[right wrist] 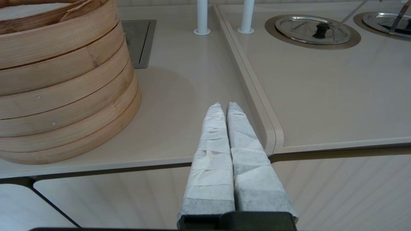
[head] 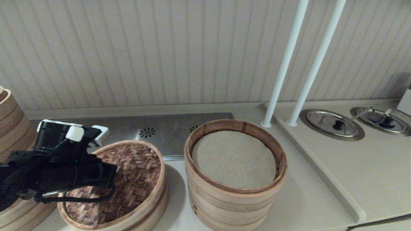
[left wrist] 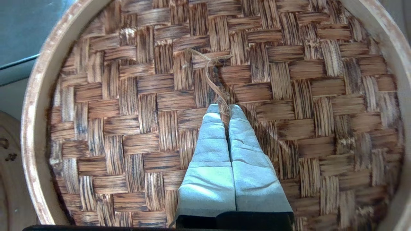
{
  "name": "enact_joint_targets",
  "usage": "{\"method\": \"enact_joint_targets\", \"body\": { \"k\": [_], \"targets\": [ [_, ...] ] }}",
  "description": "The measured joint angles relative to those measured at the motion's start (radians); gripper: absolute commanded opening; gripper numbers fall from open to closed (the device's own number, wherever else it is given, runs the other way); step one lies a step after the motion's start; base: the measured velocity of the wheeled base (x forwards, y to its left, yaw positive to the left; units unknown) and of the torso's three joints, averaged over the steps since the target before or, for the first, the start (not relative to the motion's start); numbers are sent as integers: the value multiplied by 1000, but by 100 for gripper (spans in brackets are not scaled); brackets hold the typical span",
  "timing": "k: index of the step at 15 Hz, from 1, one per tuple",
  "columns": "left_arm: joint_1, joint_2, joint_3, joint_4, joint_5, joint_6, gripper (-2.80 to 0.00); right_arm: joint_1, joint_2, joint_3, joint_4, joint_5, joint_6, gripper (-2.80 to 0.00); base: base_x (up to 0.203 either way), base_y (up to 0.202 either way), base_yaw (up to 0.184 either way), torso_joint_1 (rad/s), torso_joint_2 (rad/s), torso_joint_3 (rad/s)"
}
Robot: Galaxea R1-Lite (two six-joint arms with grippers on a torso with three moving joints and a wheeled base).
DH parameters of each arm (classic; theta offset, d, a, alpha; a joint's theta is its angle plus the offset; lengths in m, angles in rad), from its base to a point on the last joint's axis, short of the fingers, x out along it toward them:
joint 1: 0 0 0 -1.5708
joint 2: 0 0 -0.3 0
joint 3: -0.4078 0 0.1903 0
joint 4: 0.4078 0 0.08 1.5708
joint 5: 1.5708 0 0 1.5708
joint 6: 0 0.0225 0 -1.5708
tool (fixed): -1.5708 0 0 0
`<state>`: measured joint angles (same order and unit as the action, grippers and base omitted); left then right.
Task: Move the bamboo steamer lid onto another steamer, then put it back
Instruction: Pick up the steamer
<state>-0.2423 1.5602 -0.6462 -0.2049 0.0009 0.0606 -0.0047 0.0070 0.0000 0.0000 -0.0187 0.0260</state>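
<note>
At the far left of the head view, part of a tall stack of bamboo trays [head: 11, 125] stands at the edge of the counter [head: 318, 199]. Just beside it, the left gripper [left wrist: 224, 107] hangs over the bamboo steamer lid [head: 128, 179], a round shallow lid with a dark brown woven top and a pale rim. The left wrist view shows the padded fingers [left wrist: 208, 150] pressed together on the small string loop [left wrist: 212, 80] at the middle of the weave, so the loop appears pinched between them. The lid sits on a low steamer at the front left of the counter, and whether it is seated flat or slightly raised cannot be told. To the right of it, close but apart, stands another steamer [head: 236, 179], an uncovered bamboo stack whose top tray is lined with white cloth. From how things lie, the lid is not on the cloth-lined steamer; whether this is the opening pickup or the final return cannot be judged. Further right, two white poles [head: 289, 61] rise from the counter, and two round metal covers [head: 332, 123] lie set into it. The right gripper [right wrist: 223, 107] is parked off the counter's front edge, its wrapped fingers closed on nothing. No brand, label or writing can be read anywhere.
</note>
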Motion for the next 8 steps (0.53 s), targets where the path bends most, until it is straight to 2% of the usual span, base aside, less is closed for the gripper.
{"method": "enact_joint_targets", "body": {
  "k": [8],
  "targets": [
    [0,-109,-34,61,-10,2,-280,0,0,0,0,0,0,-280,0,0,0,0,0,0]
  ]
}}
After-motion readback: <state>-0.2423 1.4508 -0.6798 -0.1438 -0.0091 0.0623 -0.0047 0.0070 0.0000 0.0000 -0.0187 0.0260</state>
